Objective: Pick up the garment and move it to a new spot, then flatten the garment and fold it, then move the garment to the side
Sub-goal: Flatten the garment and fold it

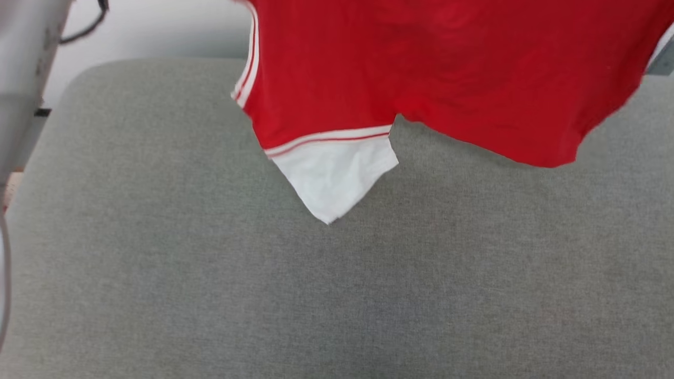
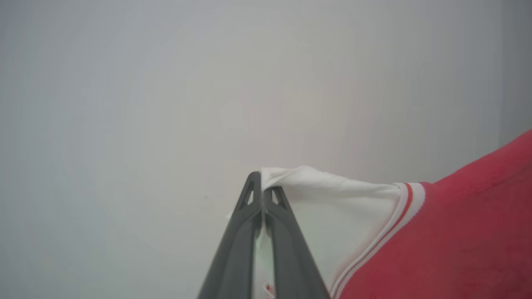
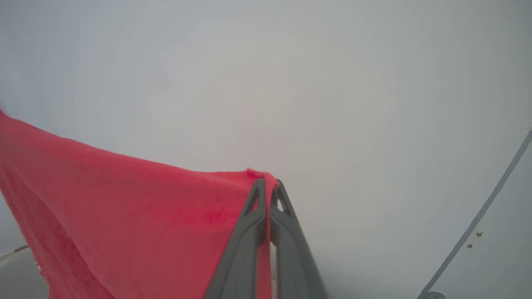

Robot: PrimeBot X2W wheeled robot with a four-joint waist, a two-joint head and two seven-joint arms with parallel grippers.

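while it hangs in the air over the grey padded surface (image 1: 210, 295), the garment (image 1: 447, 68) is seen as a broad red sheet spread across the top of the head view. its white side panel (image 1: 337, 179), edged with thin stripe trim, droops lowest, toward the middle of the padding. whether that white tip touches the padding or hangs just above it cannot be told.

the cloth is held at two points. the left gripper (image 2: 262, 189) is clenched on a corner of white fabric, pinched between its dark tips. from there the garment runs off to that view's right: white first, then trim, then red. the right gripper (image 3: 268, 187) is likewise clenched, on a red edge, and the cloth falls away to that view's left.

the garment is therefore judged to lie between the two claws, with its held edge drawn side to side across the robot's front and the rest hanging down from that line. neither arm is nearer, since each end is gripped.

the carry to a new spot is judged to be the step in hand, with flattening and folding not yet begun. for the laying down, the held edge would best be kept level and the hanging hem lowered onto the padding first, so that the cloth is spread rather than heaped.

a pale wall (image 2: 124, 83) is seen behind the fingers, and a dark cable (image 1: 84, 26) at the head view's upper left.
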